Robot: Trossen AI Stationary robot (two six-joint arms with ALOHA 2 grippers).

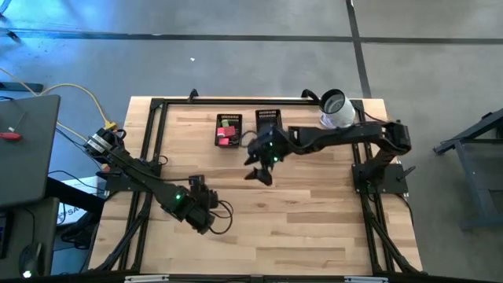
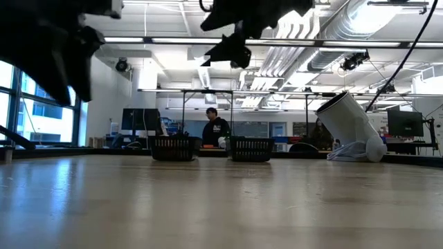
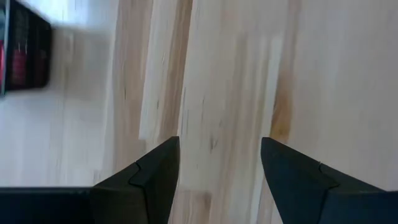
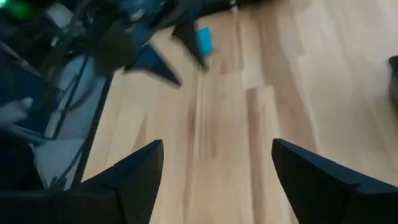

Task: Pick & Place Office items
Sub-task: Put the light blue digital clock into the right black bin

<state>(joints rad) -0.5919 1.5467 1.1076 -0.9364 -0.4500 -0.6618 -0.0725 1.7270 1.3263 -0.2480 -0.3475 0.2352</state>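
Observation:
Small red, pink and green office items (image 1: 229, 134) lie in the left one of two black mesh trays (image 1: 219, 130) at the table's far side. The other tray (image 1: 269, 118) stands right of it, partly under my right arm. My right gripper (image 4: 217, 146) hangs open in the air just in front of that tray (image 1: 259, 171), over bare wood. My left gripper (image 3: 219, 146) is open over bare wood toward the near left (image 1: 198, 187). A small blue piece (image 4: 204, 40) shows beside the left arm's fingers; I cannot tell whether it touches them.
A white cylinder (image 1: 336, 110) with a dark opening leans tilted at the far right corner (image 2: 349, 128). A black frame (image 1: 149, 149) runs along the table's edges. Bare wood spreads across the middle and near side. A person (image 2: 216, 128) stands in the room behind the table.

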